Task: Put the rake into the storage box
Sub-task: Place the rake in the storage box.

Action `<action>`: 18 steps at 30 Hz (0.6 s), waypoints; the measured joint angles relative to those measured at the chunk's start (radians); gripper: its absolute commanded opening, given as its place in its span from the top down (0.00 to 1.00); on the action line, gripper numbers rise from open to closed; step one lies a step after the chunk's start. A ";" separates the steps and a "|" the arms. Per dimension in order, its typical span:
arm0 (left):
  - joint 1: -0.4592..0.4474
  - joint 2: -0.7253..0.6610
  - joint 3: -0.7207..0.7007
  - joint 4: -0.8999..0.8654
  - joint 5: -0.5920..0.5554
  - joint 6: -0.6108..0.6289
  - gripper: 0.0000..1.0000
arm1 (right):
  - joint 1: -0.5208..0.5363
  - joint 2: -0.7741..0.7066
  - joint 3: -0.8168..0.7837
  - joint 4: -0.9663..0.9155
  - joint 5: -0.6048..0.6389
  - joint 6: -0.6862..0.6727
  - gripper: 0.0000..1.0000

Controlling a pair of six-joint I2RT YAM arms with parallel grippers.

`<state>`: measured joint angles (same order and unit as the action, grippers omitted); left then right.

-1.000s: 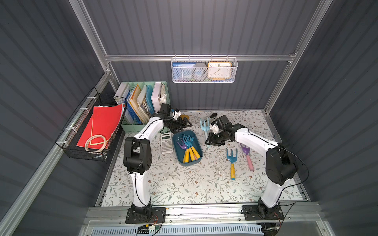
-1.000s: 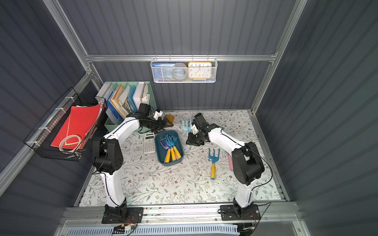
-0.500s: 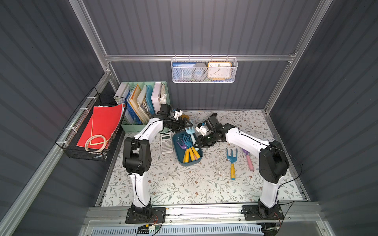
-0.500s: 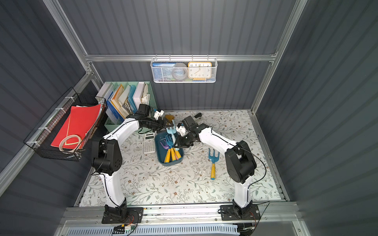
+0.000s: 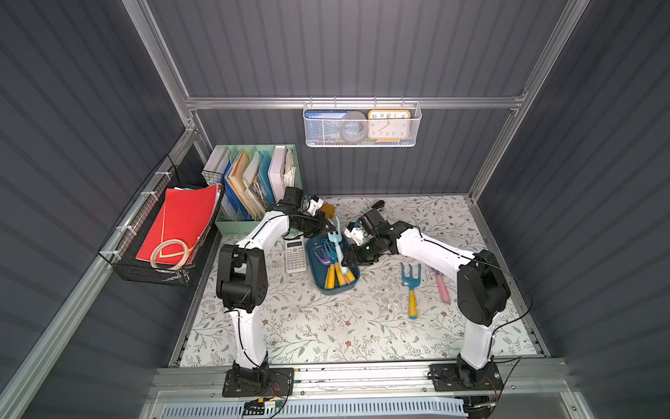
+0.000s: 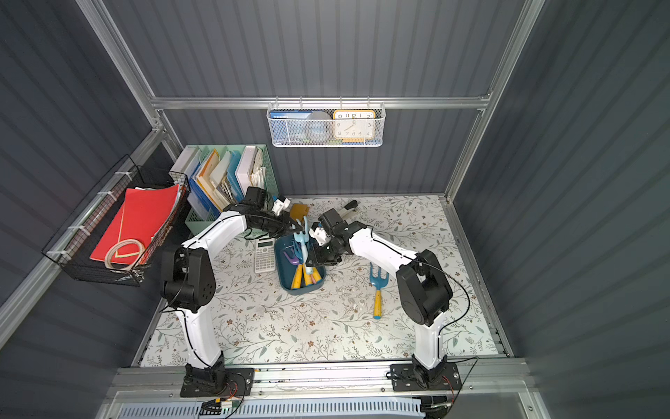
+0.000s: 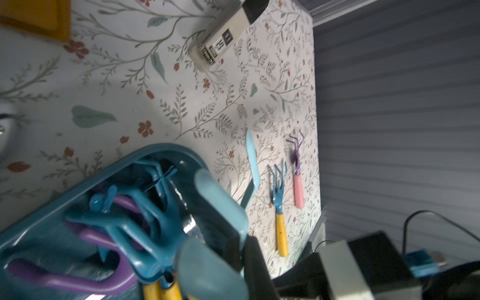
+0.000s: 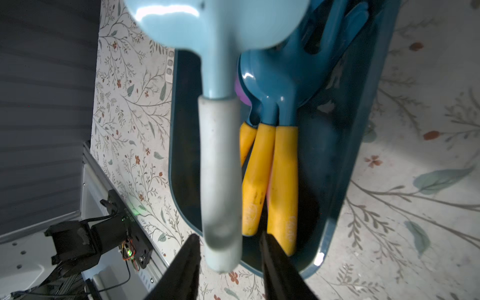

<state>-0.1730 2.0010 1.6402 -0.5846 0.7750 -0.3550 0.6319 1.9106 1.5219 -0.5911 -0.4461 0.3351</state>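
The bench [image 5: 326,326] carries a floral-patterned covering and stands inside an enclosure of dark grey ribbed walls with aluminium framing. A white mesh basket [image 5: 362,125] hangs on the back wall and a mint file holder [image 5: 253,181] stands in the back left corner. The storage box [image 5: 337,290] sits mid-bench just beside a calculator [image 5: 295,252] and already contains yellow-handled tools [image 8: 259,176]. The rake [image 5: 339,250], light blue with a pale handle, is over the box. Its long axis runs roughly along the box's length, with the head toward the back wall and the handle end toward the front edge. The right gripper [image 5: 347,261] has its fingers [image 8: 272,259] apart, one on either side of the handle's tip, with a visible gap on at least one side. The left gripper [image 5: 328,228] has its fingers together just beside the rake's head; whether they pinch it cannot be determined. A blue fork [image 5: 411,286] and a pink-handled rake [image 5: 440,283] lie on the bench well apart from the box.
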 measured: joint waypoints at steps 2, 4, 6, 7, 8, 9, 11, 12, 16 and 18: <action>0.004 -0.011 -0.027 -0.022 -0.039 0.016 1.00 | -0.002 0.000 -0.003 0.006 0.033 0.005 0.53; 0.008 -0.016 -0.040 -0.045 -0.075 0.035 1.00 | -0.004 0.000 -0.008 0.012 0.056 0.010 0.53; 0.010 -0.020 -0.052 -0.063 -0.107 0.055 1.00 | -0.006 0.000 -0.011 0.014 0.071 0.013 0.53; 0.010 -0.023 -0.062 -0.071 -0.124 0.065 1.00 | -0.006 0.000 -0.012 0.016 0.077 0.013 0.53; 0.010 -0.028 -0.075 -0.078 -0.140 0.076 1.00 | -0.006 0.000 -0.012 0.016 0.080 0.015 0.53; 0.009 -0.032 -0.087 -0.085 -0.148 0.079 1.00 | -0.006 0.000 -0.012 0.016 0.084 0.015 0.53; 0.009 -0.045 -0.119 -0.093 -0.163 0.086 1.00 | -0.006 0.000 -0.013 0.019 0.086 0.016 0.53; 0.009 -0.048 -0.128 -0.093 -0.166 0.090 1.00 | -0.006 0.000 -0.013 0.019 0.088 0.016 0.54; 0.010 -0.052 -0.157 -0.100 -0.175 0.099 0.99 | -0.005 0.001 -0.013 0.019 0.090 0.021 0.54; 0.009 -0.052 -0.158 -0.105 -0.176 0.103 0.94 | -0.006 0.001 -0.014 0.019 0.092 0.023 0.54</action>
<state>-0.1638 1.9488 1.4822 -0.6899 0.5991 -0.2523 0.6262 1.9118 1.5074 -0.5720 -0.3546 0.3580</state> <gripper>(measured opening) 0.066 0.463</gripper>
